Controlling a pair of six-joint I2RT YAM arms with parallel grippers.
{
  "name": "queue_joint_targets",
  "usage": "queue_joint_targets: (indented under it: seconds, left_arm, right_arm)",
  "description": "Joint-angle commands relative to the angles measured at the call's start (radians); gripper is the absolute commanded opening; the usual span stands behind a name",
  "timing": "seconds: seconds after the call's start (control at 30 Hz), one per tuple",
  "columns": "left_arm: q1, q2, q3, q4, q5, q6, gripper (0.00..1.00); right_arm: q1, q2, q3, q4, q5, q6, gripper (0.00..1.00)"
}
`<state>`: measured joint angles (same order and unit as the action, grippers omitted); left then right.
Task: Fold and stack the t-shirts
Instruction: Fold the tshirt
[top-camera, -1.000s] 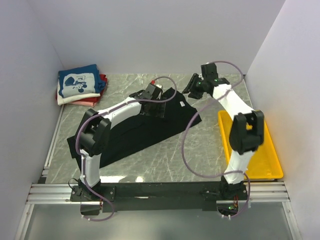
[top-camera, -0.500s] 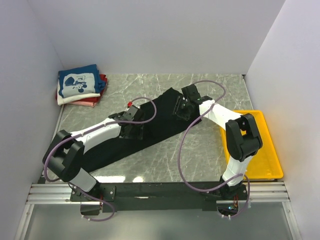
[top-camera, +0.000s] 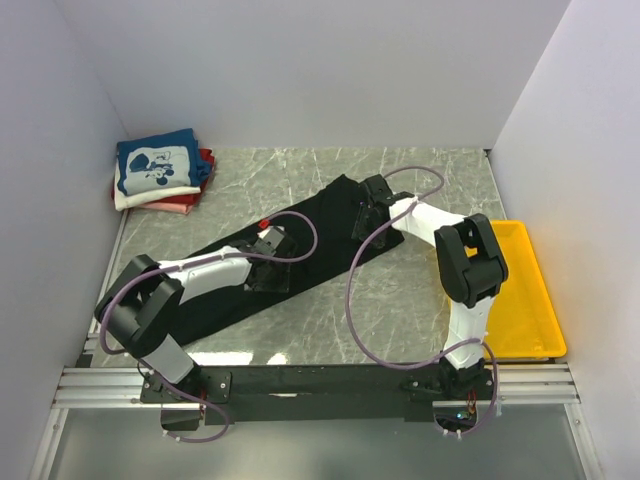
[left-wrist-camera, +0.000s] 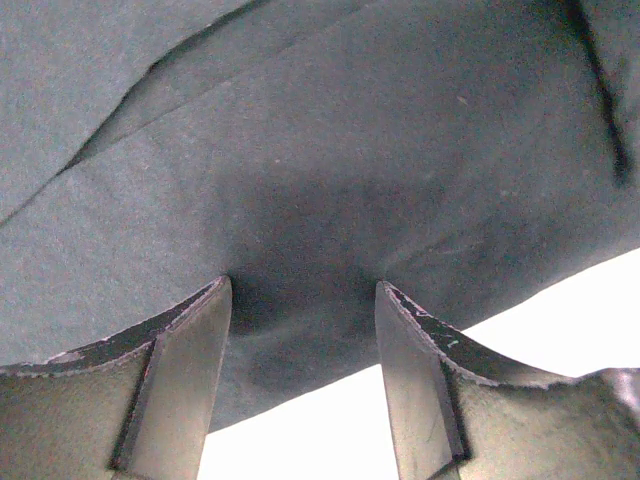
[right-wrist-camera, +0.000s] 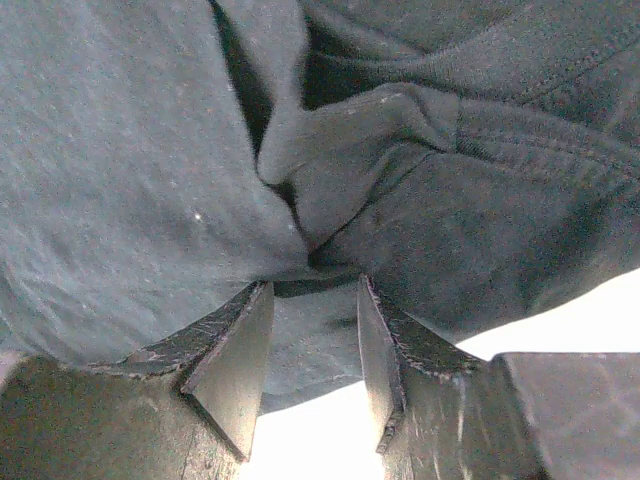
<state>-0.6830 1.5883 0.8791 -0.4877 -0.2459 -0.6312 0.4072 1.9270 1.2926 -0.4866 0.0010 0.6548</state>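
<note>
Top external view: a black shirt (top-camera: 330, 215) is laid as a long diagonal band on the marble table (top-camera: 400, 290), running from the near left toward the far centre. Both arms are lowered onto it. The left gripper (top-camera: 275, 268) is set on the middle of the band, and the right gripper (top-camera: 365, 215) is set near its far right end. A stack of folded shirts is kept in the far left corner, well apart from the black one: a blue shirt (top-camera: 158, 165) with a white cartoon print is placed on top, with a white shirt (top-camera: 128, 200) and a red shirt (top-camera: 205, 160) showing beneath it. A yellow tray (top-camera: 530, 300) is placed along the right edge of the table, beside the right arm. Left wrist view: the left gripper (left-wrist-camera: 303, 288) is held open, its two fingers (left-wrist-camera: 190, 340) spread wide, with both tips pressed against flat dark cloth close to the shirt's edge; no cloth is pinched between them. Right wrist view: the right gripper (right-wrist-camera: 312, 283) is also held open, though with a narrower gap, and its fingers (right-wrist-camera: 235, 350) are brought up against a bunched fold and a stitched hem. Cloth is seen behind the gap, but nothing is seen clamped between the jaws.
</note>
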Motion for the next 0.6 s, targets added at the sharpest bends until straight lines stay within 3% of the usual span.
queue_joint_targets:
  seconds: [0.0,0.23,0.57]
  left_arm:
    - [-0.039,0.035,0.023,0.05,0.046,-0.035,0.64]
    - [-0.079,0.091,0.049,0.138,0.212,-0.077,0.63]
    - [-0.225,0.271,0.236,0.28,0.382,-0.275,0.64]
  right_arm:
    - [-0.018,0.03,0.074,-0.061,0.093,-0.043,0.46]
    - [-0.103,0.134,0.206,-0.141,0.087,-0.092,0.46]
    - [-0.2,0.386,0.64,-0.325,0.076,-0.162,0.45]
